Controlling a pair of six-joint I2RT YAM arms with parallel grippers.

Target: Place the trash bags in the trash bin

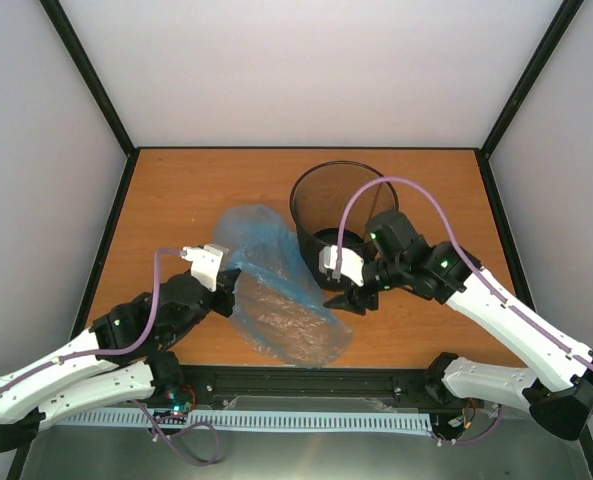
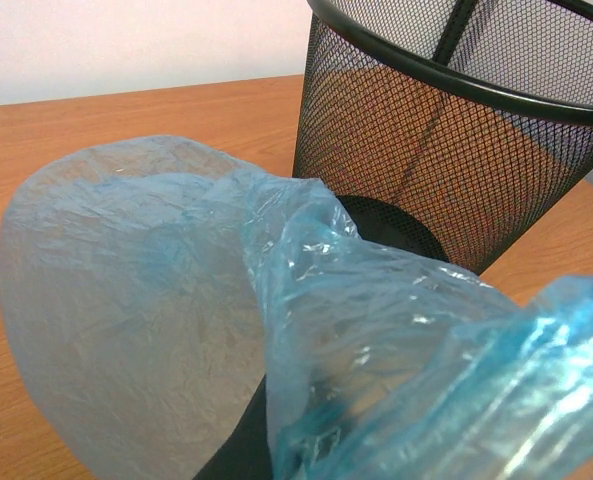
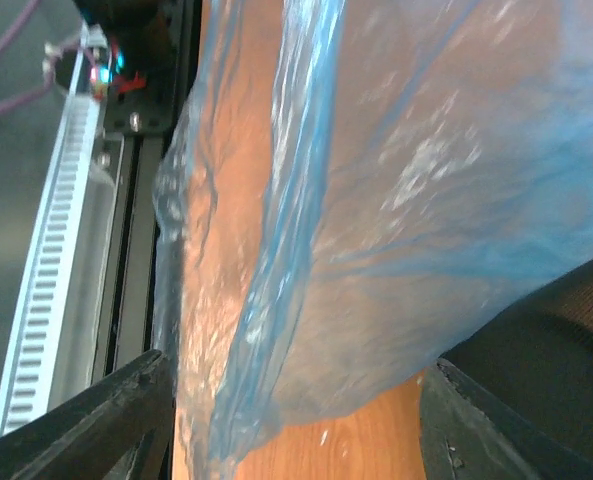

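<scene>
Pickup step: left fingers (image 1: pixel 223 296) pinch bag (image 1: pixel 281 300); right fingers (image 3: pixel 86 425) spread about its edge. Next, raise it over bin (image 1: pixel 311 205), one o'clock.

- Left arm (image 1: pixel 56 370): white shells, black joints, one green light well behind the left pincer (image 1: pixel 231 292).
- Right arm (image 1: pixel 521 325): same white-and-black build, two green lights behind the right pincer (image 1: pixel 353 302).
- Purple cable (image 1: pixel 401 184) runs back from each pincer.
- White block (image 1: pixel 341 262) sits directly behind each pincer.
- Right pincer's fingers (image 3: pixel 86 425): matte black, angular bars.
</scene>
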